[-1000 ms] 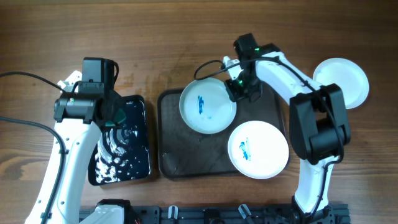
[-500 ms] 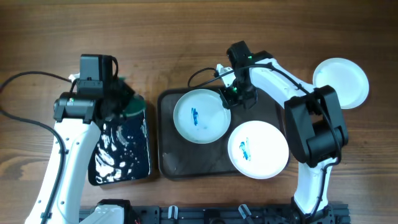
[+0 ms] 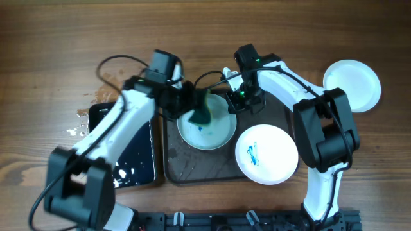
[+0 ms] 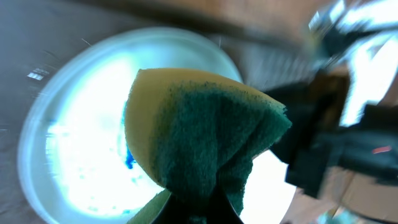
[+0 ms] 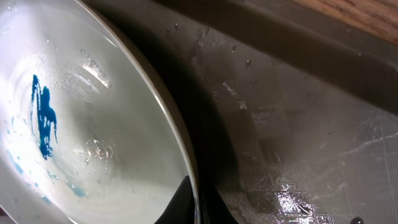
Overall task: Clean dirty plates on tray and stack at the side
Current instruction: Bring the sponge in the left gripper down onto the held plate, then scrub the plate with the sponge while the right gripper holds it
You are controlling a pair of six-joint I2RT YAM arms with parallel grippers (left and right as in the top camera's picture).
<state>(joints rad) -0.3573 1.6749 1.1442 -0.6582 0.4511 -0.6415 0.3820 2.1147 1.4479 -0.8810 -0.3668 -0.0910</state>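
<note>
On the tray (image 3: 183,168): pale plate (image 3: 217,133), blue smear (image 5: 43,115) unwiped.
Left gripper (image 3: 182,102): clamps sponge (image 4: 205,137) above smear, ready to scrub.
Right gripper (image 3: 239,102): pinches plate rim, steadying it.

Wooden table (image 3: 192,38), brown grain. Directly on it: large dark grey-brown tray (image 3: 192,165) at centre; smaller glossy black tray (image 3: 138,160) just beside its left edge; one unsmeared white plate (image 3: 352,85) alone at far right. Pale specks (image 3: 77,125), likely water, left of the black tray.
</note>
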